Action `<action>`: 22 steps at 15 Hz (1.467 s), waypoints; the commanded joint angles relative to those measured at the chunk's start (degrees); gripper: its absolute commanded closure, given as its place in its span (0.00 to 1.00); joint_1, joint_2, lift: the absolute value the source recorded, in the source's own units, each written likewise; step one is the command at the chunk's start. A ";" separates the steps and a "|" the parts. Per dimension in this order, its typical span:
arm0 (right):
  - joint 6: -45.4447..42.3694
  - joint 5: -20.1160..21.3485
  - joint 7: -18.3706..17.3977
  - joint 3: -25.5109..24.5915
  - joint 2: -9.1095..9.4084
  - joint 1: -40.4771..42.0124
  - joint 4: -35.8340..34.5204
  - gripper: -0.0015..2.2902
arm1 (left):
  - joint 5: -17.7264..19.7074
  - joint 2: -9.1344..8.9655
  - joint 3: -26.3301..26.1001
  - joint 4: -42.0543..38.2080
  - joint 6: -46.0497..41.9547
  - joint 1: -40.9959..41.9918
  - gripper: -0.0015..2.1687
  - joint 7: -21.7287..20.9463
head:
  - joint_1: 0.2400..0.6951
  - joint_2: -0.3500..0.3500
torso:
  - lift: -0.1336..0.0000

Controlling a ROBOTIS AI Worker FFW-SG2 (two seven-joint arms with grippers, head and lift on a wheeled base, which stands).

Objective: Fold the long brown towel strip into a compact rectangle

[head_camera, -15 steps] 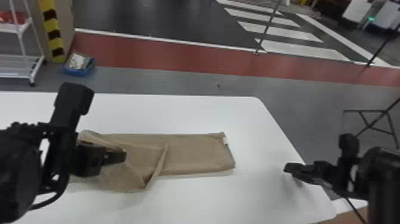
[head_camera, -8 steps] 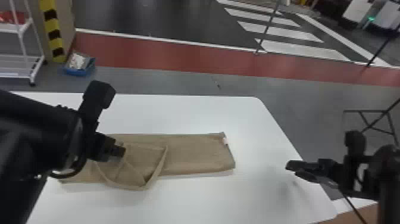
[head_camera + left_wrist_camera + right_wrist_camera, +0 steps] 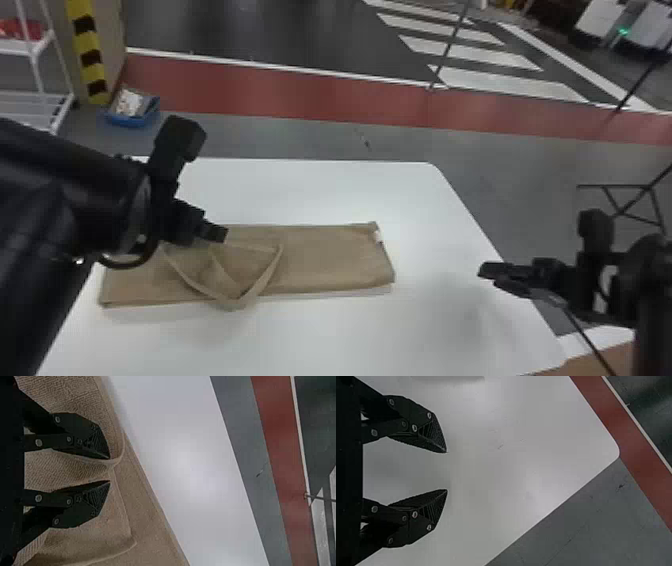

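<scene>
The brown towel strip [image 3: 330,257] lies lengthwise on the white table, with a loose, creased folded-over flap whose corner points toward the near edge. At the far side of this flap is my left gripper [image 3: 220,234]. In the left wrist view, the left gripper [image 3: 110,470] stands partly open low over the towel [image 3: 144,506], with a raised crease of cloth between its fingertips. Idle at the table's right side, my right gripper [image 3: 487,275] is away from the towel. The right wrist view has the right gripper [image 3: 447,471] open, with nothing between its fingers.
The white table [image 3: 310,195] has bare surface in front of, behind and to the right of the towel. Its right edge runs beneath the right arm. Beyond it on the floor are a blue bin [image 3: 131,112] and a white rack [image 3: 37,97].
The left gripper has moved back and then right along the towel, and its arm has swung. The arm no longer hides the strip's left end. The right gripper has barely moved.
</scene>
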 commanded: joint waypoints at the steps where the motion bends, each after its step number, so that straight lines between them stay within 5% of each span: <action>1: 0.12 0.09 0.00 0.01 -0.11 -0.38 -0.01 0.28 | 0.02 -0.15 0.03 -5.65 3.85 3.41 0.02 -0.64 | 1.00 0.00 | 0.07; 4: 0.12 0.00 0.00 0.10 -0.11 -0.47 -0.01 0.28 | -0.68 -0.15 1.70 -15.06 8.06 8.95 0.02 -1.96 | 1.00 0.00 | 0.07; 8: 0.12 0.09 0.00 0.80 -0.20 -0.99 -0.09 0.28 | 1.51 -0.15 10.49 -25.43 9.89 14.05 0.02 -3.02 | 1.00 0.00 | 0.07; 22: 0.12 -1.67 0.35 1.15 0.59 0.59 -0.89 0.28 | 3.89 -0.15 18.58 -28.50 9.89 26.18 0.12 -1.08 | 1.00 0.00 | 0.07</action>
